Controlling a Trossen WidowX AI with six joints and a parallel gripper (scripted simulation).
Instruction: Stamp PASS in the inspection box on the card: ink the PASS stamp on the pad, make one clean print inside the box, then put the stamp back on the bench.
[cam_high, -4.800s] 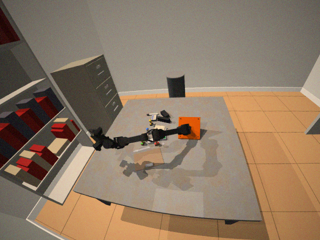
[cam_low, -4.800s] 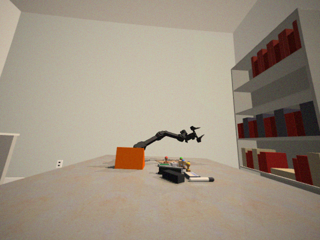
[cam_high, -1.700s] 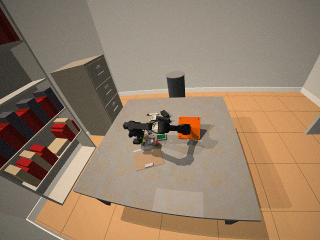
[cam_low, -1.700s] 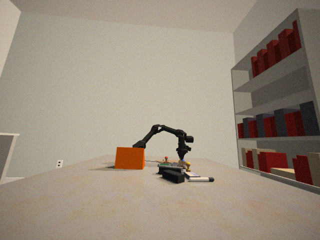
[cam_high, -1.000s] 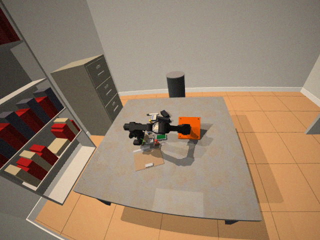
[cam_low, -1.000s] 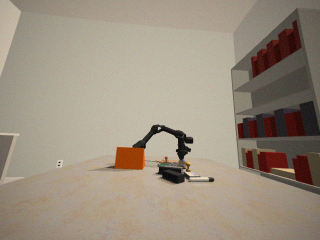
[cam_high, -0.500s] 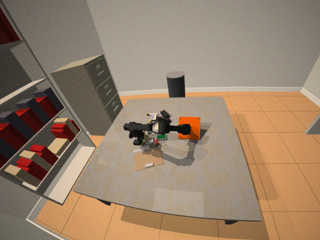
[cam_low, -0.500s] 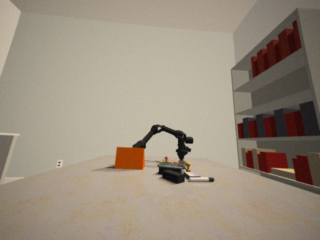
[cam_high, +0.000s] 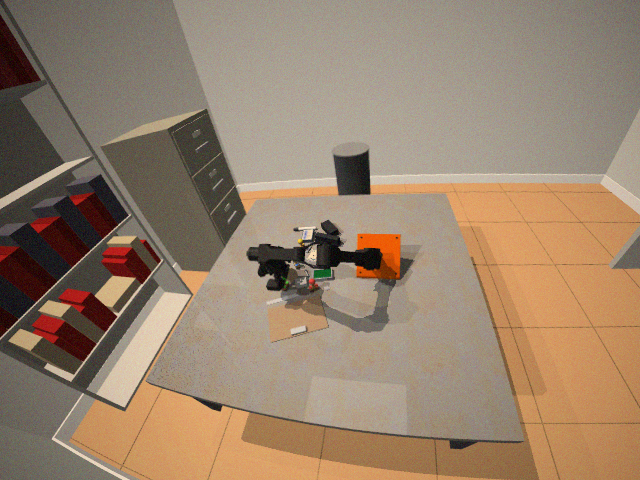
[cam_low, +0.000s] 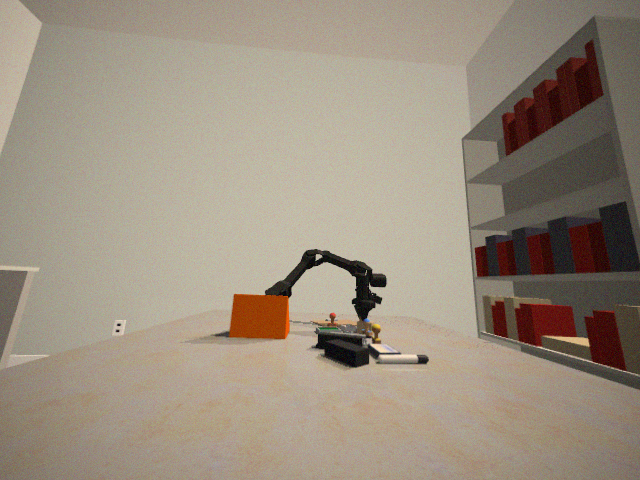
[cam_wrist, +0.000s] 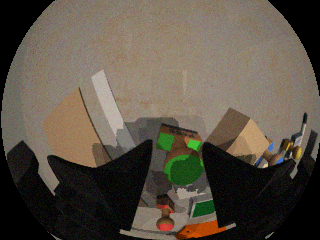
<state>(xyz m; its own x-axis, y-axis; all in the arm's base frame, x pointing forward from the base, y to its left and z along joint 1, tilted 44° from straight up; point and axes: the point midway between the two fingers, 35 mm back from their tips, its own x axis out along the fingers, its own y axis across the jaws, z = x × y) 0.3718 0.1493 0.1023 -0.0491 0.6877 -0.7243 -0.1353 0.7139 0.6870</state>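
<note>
The PASS stamp (cam_wrist: 182, 167) (cam_high: 285, 283) has a green knob and stands upright on the bench (cam_high: 413, 330). My gripper (cam_wrist: 178, 146) (cam_high: 287, 280) (cam_low: 363, 316) is open, pointing straight down, with one finger on each side of the green knob and close over it. A red-knobbed stamp (cam_wrist: 164, 220) (cam_high: 311, 282) (cam_low: 332, 315) stands next to it. The green ink pad (cam_wrist: 203, 208) (cam_high: 323, 273) lies just beyond. The tan card (cam_high: 297, 317) (cam_wrist: 67, 130) lies flat nearer the front, with its white inspection box (cam_high: 298, 329) near its front edge.
An orange block (cam_high: 378, 255) (cam_low: 258, 316) holds the arm's base. A yellow-knobbed stamp (cam_low: 376, 327), a blue-knobbed one (cam_low: 366, 320), a marker (cam_low: 400, 358) (cam_high: 305, 227) and a black box (cam_low: 346, 352) lie behind the arm. A white strip (cam_wrist: 110, 103) lies along the card, and a tan block (cam_wrist: 236, 135) is nearby.
</note>
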